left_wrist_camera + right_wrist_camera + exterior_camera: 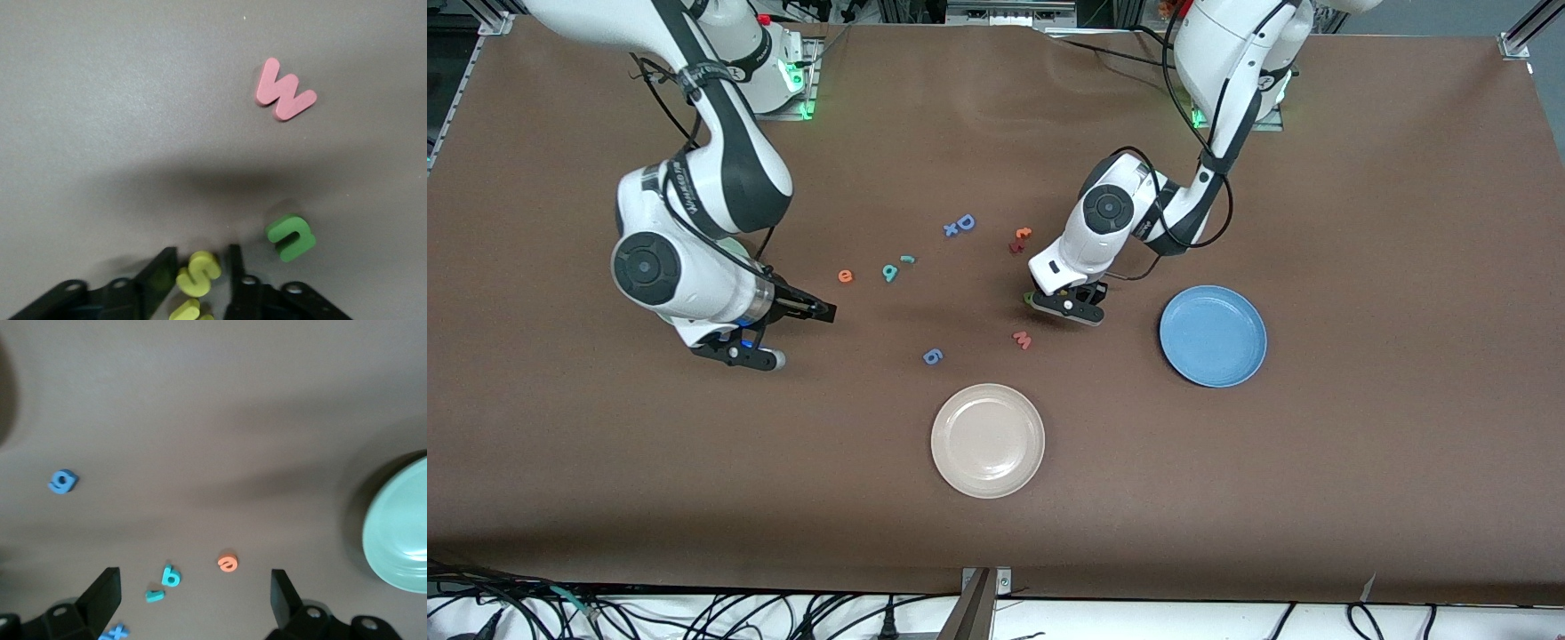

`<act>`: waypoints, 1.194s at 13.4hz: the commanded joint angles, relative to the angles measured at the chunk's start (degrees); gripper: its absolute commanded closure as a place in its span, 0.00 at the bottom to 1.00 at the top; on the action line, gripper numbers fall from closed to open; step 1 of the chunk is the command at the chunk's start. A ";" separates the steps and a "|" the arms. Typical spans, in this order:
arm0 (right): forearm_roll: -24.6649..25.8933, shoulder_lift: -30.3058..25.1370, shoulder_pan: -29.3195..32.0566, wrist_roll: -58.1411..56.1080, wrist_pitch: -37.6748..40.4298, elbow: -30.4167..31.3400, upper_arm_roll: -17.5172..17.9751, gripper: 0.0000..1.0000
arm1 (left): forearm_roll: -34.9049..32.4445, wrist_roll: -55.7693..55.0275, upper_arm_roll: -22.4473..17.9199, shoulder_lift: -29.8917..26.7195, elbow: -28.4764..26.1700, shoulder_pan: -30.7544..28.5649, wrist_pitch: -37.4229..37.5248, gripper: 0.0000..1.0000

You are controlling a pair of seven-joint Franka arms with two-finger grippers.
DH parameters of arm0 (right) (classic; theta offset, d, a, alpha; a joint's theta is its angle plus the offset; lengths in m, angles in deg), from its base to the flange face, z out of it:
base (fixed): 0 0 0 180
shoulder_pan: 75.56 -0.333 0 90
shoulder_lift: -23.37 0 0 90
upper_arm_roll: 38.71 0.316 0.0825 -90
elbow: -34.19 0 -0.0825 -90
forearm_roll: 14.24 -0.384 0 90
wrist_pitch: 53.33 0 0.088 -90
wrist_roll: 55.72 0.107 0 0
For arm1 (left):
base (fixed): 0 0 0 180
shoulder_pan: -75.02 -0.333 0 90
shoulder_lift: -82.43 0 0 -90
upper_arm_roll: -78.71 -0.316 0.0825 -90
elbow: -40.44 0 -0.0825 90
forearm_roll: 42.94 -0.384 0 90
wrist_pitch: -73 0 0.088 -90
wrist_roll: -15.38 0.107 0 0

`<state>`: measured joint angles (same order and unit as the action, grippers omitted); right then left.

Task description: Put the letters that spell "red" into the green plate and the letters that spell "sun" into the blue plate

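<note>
My left gripper (1067,307) is down at the table beside the blue plate (1213,335), closing on the yellow "s" (198,273). A second yellow letter (187,311) lies just under the wrist, and the green "u" (291,237) lies beside the fingers. My right gripper (805,335) hangs open over bare table near the orange "e" (845,276), the teal "d" (889,272) and the thin teal "r" (908,260). In the right wrist view the green plate (400,527) shows at the edge; in the front view the right arm covers it.
A pink "w" (1022,340) lies close to the left gripper, nearer the front camera. A blue "6" (932,356) and a cream plate (987,440) lie nearer still. A blue "D" with "x" (960,225) and a red-orange letter pair (1020,238) lie farther back.
</note>
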<state>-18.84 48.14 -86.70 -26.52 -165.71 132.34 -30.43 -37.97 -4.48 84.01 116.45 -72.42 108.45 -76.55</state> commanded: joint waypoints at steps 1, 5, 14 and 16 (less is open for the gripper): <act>-1.02 -1.29 -0.37 0.85 -4.06 5.29 0.07 0.01 | 0.75 -0.88 -0.73 -0.62 -0.52 0.85 1.72 0.78; -1.02 -1.03 -0.37 0.94 -4.07 5.65 0.07 0.01 | 0.75 -0.97 -0.73 -1.32 0.44 0.41 2.33 0.82; -1.02 -0.94 -0.37 0.94 -4.25 5.74 -0.02 0.01 | -0.57 16.47 -1.17 -9.67 9.85 -14.59 27.02 0.81; -1.02 -1.03 -0.37 0.94 -4.25 5.74 -0.02 0.01 | -0.57 28.77 -1.08 -9.15 9.59 -21.36 27.64 0.81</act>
<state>-18.85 48.22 -87.00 -26.15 -169.14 136.81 -30.45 -38.14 14.83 82.15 107.18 -62.40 92.41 -50.08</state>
